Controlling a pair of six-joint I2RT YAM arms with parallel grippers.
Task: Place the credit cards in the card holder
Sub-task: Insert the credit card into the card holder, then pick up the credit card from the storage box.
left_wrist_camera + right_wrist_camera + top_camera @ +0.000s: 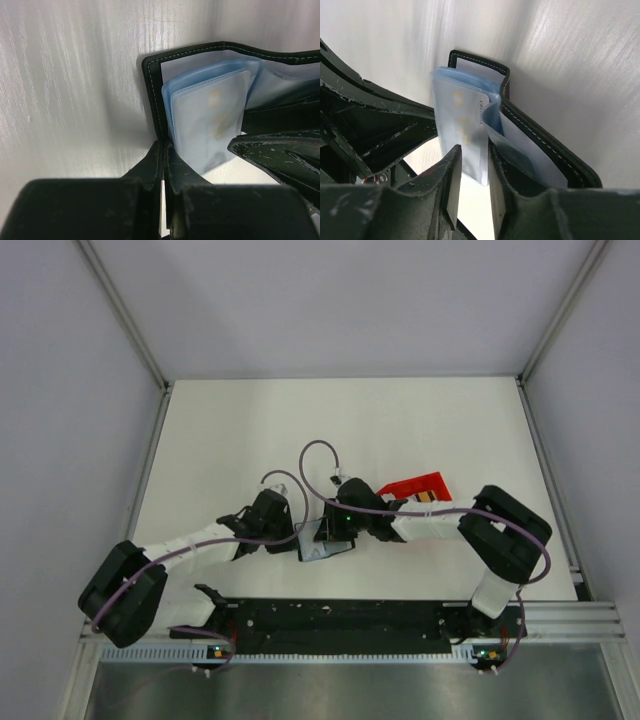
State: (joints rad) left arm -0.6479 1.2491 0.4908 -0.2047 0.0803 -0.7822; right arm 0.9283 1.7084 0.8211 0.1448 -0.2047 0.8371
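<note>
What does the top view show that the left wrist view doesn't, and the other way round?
Only the top view: the red tray behind the right arm. Only the left wrist view: the left claw pinching the stitched black cover of the card holder, and a pale card inside a clear blue sleeve. Both: the open card holder against the white table.

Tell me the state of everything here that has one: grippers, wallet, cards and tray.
card holder, open, blue sleeves fanned out.
pale card, partly in a sleeve, end sticking out.
left gripper, shut on the card holder's cover edge.
right gripper, slightly open at the pale card.
red tray, holding other cards.
</note>
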